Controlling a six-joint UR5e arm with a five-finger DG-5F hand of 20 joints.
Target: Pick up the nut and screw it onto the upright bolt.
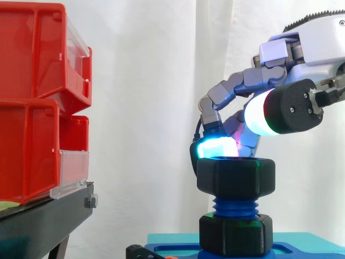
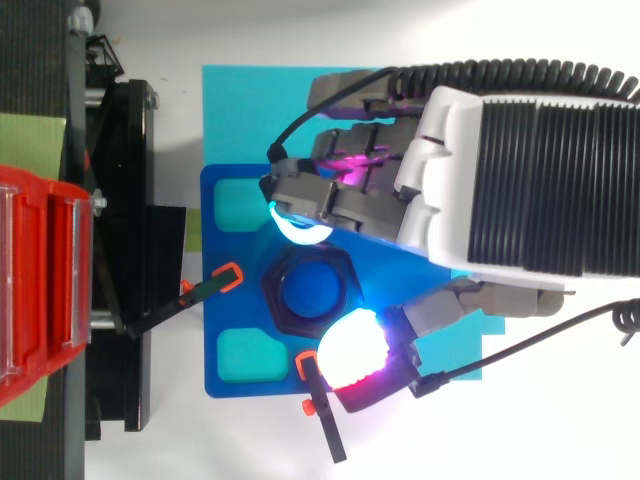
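A black hex nut (image 1: 235, 178) sits threaded on the upper end of the upright blue bolt (image 1: 234, 208), whose round top (image 2: 315, 290) shows through the nut's ring (image 2: 275, 292). A second black hex collar (image 1: 235, 234) sits at the bolt's foot on the blue baseplate (image 2: 232, 300). My hand (image 2: 480, 180) hovers over the nut from the right. One cyan-glowing fingertip (image 1: 215, 147) rests at the nut's top rim on the far-left side. The white-glowing thumb pad (image 1: 261, 113) is raised above the nut and does not touch it. The nut is not clasped.
Red bins (image 1: 32, 102) stand stacked on a black stand (image 1: 43, 221) to the left. Two black clamps with orange tips (image 2: 205, 288) (image 2: 322, 415) lie at the baseplate's edges. A cyan mat (image 2: 250, 110) lies under the baseplate.
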